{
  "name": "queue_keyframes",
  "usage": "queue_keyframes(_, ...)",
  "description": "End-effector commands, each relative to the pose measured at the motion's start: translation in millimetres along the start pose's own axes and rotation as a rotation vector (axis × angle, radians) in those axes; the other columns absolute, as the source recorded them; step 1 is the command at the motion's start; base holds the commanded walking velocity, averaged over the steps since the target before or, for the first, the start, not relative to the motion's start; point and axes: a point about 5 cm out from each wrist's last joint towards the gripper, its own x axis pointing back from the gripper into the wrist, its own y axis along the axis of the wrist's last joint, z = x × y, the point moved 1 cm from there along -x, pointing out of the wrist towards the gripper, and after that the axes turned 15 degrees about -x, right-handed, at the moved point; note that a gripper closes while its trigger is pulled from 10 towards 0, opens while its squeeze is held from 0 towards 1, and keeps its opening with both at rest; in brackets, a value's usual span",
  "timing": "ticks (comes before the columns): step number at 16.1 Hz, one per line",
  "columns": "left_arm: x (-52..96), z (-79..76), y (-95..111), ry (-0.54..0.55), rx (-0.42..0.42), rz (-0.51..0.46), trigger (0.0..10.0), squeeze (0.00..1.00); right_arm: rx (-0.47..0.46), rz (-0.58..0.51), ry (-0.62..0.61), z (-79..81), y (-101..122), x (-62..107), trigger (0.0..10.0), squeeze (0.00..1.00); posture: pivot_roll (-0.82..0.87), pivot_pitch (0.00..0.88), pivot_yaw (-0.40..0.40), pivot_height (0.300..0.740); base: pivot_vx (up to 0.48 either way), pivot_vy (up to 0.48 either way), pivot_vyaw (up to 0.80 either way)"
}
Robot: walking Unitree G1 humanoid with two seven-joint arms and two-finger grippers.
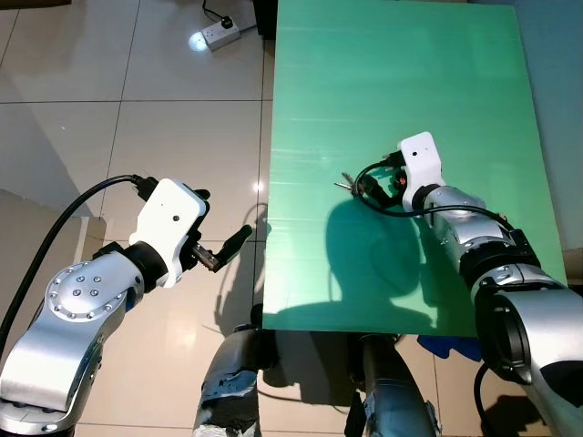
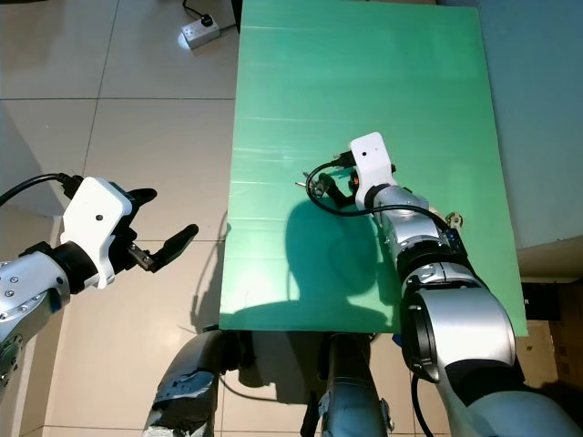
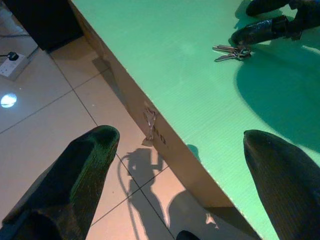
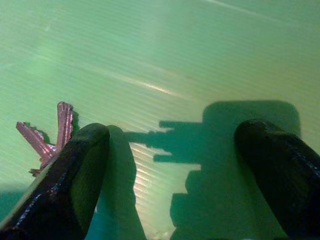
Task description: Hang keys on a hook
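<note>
On the green counter [image 1: 401, 73] lay the keys [image 3: 231, 52], flat, near its middle. The right end effector [image 4: 170, 165] was low over the counter, its fingers spread wide, one finger right beside the keys. The left end effector [image 3: 185, 165] hung released above the floor [image 1: 137, 118].

A green corrugated board [image 1: 401, 109] lies flat as a table top, with a brown cardboard edge [image 3: 150, 127] below its side. Around it the floor [image 1: 118, 127] is of beige tiles with thin dark joints. A white power strip [image 1: 214, 35] rests on the floor near the far corner of the board, and a black cable runs from it.
</note>
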Motion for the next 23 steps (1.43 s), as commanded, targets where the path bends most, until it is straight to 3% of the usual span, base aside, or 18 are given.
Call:
queue_keyframes(1,3.9,-5.7,1,-0.032,-0.001,0.001,10.0,0.00,-0.007,0.016,-0.002,-3.2,-5,1.7,10.0,0.00,0.16,0.498,0.056,0.740,0.000,0.000,0.00)
queue_keyframes(5,2.8,-8.4,2,-0.034,0.003,-0.002,10.0,0.00,-0.050,-0.070,0.004,-6.0,13,2.2,10.0,0.00,0.15,0.500,0.053,0.740,0.000,0.000,0.00)
queue_keyframes(7,2.7,-11.2,2,-0.039,0.008,-0.004,10.0,0.00,-0.076,-0.078,0.073,-1.0,17,1.5,10.0,0.00,0.14,0.502,0.049,0.740,0.000,0.000,0.00)
queue_keyframes(8,3.2,-12.8,3,-0.050,0.011,-0.005,10.0,0.00,-0.079,-0.057,0.126,2.5,16,1.5,10.0,1.00,0.14,0.504,0.045,0.740,0.000,0.000,0.00)
queue_keyframes(14,6.7,-32.9,10,-0.187,0.026,-0.039,10.0,0.00,0.074,0.122,0.303,-3.3,-2,13.3,10.0,0.98,0.11,0.513,0.026,0.740,0.000,0.000,0.00)
queue_keyframes(15,7.2,-34.4,11,-0.202,0.028,-0.044,10.0,0.00,0.087,0.140,0.324,-4.1,-3,14.9,10.0,0.00,0.11,0.512,0.024,0.740,0.000,0.000,0.00)
queue_keyframes(19,11.7,-45.1,17,-0.309,0.041,-0.072,10.0,0.00,0.102,0.156,0.401,-3.0,-2,18.5,10.0,0.00,0.10,0.513,0.024,0.740,0.000,0.000,0.00)
queue_keyframes(23,10.4,-45.3,18,-0.316,0.038,-0.073,10.0,0.00,0.179,0.118,0.394,2.2,1,15.7,10.0,0.00,0.10,0.515,0.028,0.740,0.000,0.000,0.00)
